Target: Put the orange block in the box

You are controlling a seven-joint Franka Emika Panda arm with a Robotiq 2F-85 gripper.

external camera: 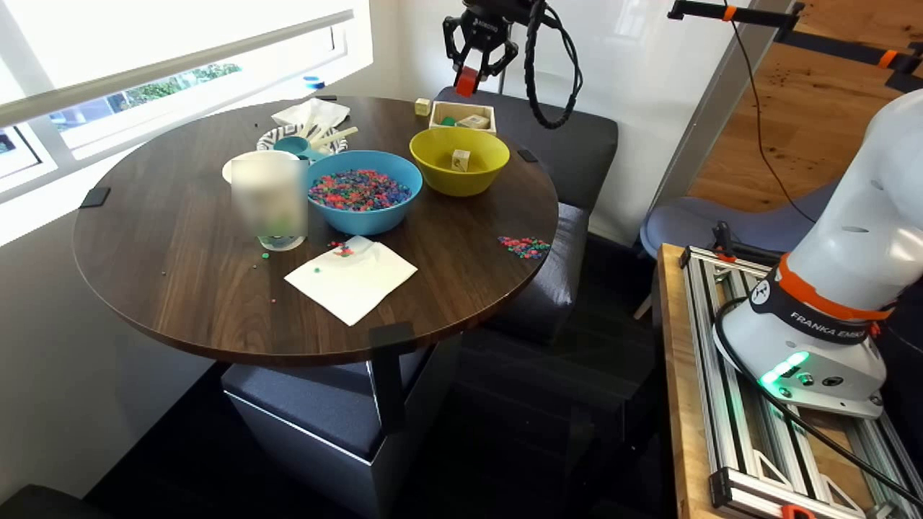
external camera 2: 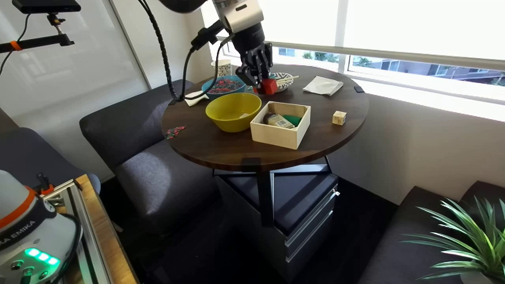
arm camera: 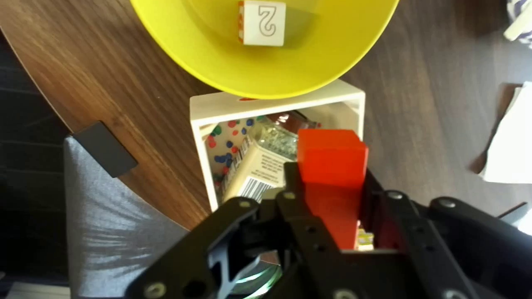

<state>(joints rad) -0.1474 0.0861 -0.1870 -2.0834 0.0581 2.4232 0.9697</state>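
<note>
The orange block, bright red-orange here, is in my gripper in both exterior views and the wrist view. My gripper is shut on it and holds it in the air, pointing down; the gripper also shows in both exterior views. The pale wooden box stands open on the table below. In the wrist view the block overlaps the box's right side. The box holds a bottle, a green thing and coloured bits.
A yellow bowl stands beside the box, holding a white cube marked 2. A wooden cube lies on the table. A blue bowl of beads, cup, patterned bowl and napkins stand around.
</note>
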